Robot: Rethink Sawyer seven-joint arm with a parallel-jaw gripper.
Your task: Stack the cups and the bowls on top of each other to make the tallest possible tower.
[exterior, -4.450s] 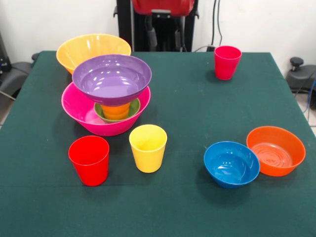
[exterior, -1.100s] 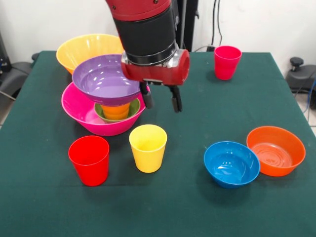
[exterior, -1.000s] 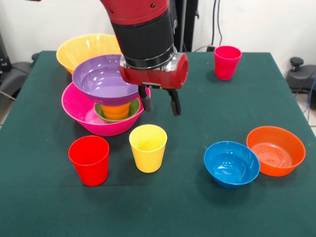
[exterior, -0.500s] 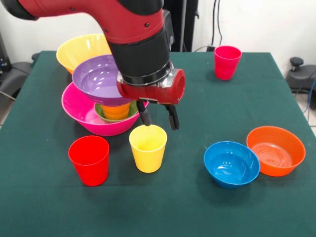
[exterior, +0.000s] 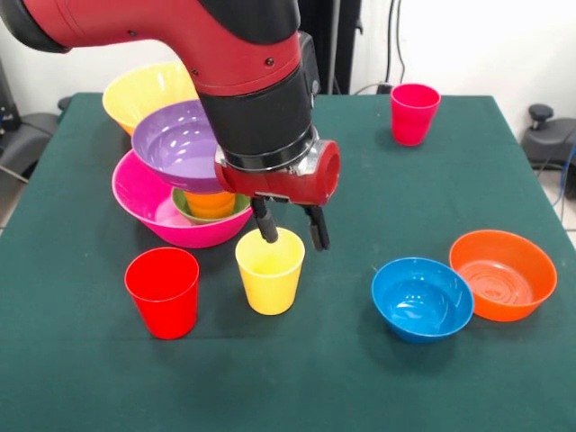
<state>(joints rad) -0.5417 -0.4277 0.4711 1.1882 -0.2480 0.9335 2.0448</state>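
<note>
My gripper (exterior: 293, 234) is open above the far right rim of the yellow cup (exterior: 269, 271): one finger is still above the cup's mouth, the other hangs above and right of its right wall. A red cup (exterior: 163, 292) stands to its left. Behind them is the tower: a big hot-pink bowl (exterior: 151, 209) holding a small green bowl (exterior: 187, 207), an orange cup (exterior: 211, 203) in that, and a wide purple bowl (exterior: 176, 144) on top, partly hidden by my arm. A crimson-pink cup (exterior: 414, 113) stands far right.
A big orange-yellow bowl (exterior: 144, 92) sits behind the tower at the far left. A blue bowl (exterior: 422, 299) and an orange bowl (exterior: 502, 274) touch each other at the right, near the table's (exterior: 360, 387) right edge.
The arm came in from above and has lowered steadily toward the yellow cup; the open fingers are now a little above its rim. No cup or bowl has moved.
</note>
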